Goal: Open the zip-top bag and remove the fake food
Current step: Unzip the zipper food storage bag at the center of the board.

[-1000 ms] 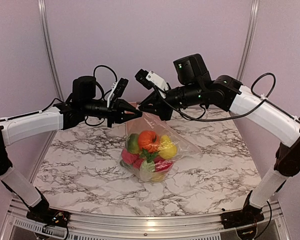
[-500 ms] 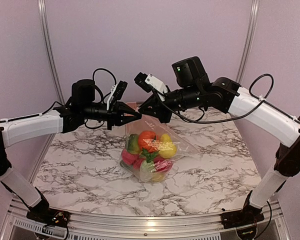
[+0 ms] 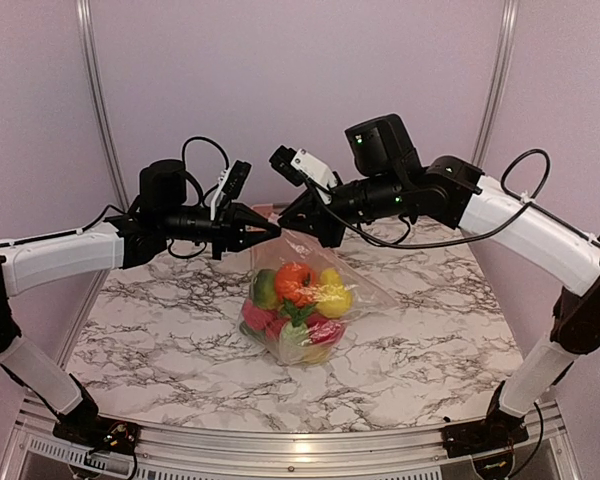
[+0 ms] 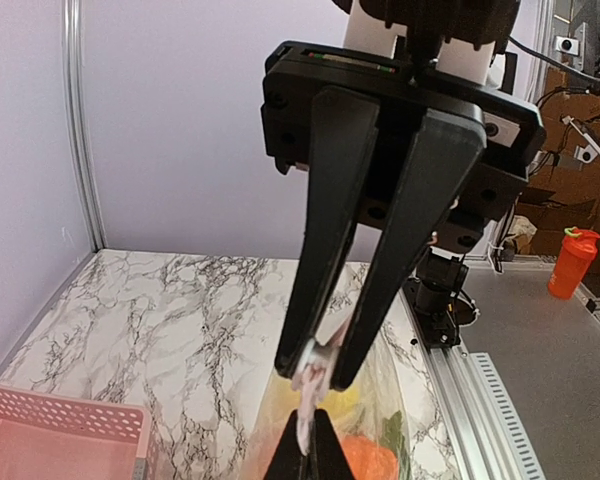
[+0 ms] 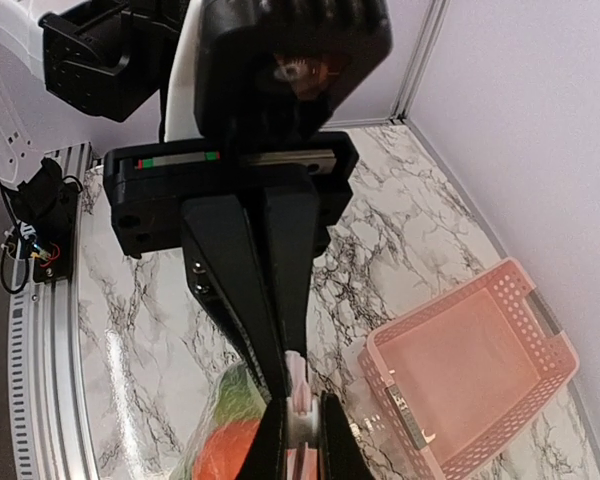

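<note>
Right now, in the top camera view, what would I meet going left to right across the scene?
The left arm's white forearm → its black wrist motor → the fake food in the zip-top bag → the right arm's white forearm.

Two robot arms (image 3: 60, 255) (image 3: 520, 225), one zip-top bag (image 3: 368, 290), several bunched fake food (image 3: 298, 282) pieces, one pink basket (image 5: 470, 370), one marble table (image 3: 160, 330).

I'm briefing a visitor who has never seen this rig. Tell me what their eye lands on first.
The bright fake food, orange, yellow, red and green, bunched in the clear zip-top bag at the middle of the marble table. Right above it, the left gripper and right gripper meet tip to tip, both shut on the bag's top edge.
</note>
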You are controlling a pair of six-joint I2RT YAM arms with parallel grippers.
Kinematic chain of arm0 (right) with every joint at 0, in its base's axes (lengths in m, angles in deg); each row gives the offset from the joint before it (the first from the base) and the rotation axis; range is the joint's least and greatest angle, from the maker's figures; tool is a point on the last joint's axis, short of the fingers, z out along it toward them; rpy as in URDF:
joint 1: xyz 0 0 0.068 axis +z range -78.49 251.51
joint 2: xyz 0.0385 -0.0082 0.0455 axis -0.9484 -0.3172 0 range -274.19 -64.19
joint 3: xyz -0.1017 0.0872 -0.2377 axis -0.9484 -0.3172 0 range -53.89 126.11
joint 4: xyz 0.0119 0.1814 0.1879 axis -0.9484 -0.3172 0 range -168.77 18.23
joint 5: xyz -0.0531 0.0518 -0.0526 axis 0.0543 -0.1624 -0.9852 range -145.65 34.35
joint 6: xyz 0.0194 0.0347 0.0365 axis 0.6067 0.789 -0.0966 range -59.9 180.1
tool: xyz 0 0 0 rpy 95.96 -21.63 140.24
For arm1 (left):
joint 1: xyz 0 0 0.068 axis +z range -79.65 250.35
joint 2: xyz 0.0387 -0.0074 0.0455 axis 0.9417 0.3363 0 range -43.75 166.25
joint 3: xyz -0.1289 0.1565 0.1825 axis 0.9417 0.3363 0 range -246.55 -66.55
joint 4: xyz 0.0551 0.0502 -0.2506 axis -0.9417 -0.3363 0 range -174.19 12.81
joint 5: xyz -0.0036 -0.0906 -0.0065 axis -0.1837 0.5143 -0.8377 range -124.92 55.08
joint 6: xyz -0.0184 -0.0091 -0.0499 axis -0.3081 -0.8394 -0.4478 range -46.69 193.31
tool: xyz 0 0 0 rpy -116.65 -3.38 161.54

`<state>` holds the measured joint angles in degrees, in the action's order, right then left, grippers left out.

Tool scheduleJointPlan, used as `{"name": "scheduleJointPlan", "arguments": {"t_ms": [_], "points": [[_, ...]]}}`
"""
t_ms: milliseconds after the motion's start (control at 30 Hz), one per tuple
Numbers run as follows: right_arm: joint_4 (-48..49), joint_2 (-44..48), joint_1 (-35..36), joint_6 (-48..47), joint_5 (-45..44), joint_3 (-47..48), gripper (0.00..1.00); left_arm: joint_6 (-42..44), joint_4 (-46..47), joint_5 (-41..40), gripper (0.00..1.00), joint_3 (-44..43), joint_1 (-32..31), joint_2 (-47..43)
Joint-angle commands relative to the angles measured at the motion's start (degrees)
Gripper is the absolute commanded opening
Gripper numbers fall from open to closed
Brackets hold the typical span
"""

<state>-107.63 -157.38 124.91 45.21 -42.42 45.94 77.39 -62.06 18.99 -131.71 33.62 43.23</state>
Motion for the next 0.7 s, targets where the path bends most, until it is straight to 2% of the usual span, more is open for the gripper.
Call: {"name": "scheduleJointPlan", "arguments": {"t_ms": [0, 667], "points": [[-4.95, 2.67, -0.15, 0.48, -3.19, -1.2, 0.0, -0.66, 3.11, 0.06, 0.0, 0.89, 1.55, -3.26], [-6.52, 10.24, -0.15, 4.05, -7.04, -9.92, 0.0, -1.04, 4.56, -1.79, 0.0, 1.62, 4.17, -4.01]]}}
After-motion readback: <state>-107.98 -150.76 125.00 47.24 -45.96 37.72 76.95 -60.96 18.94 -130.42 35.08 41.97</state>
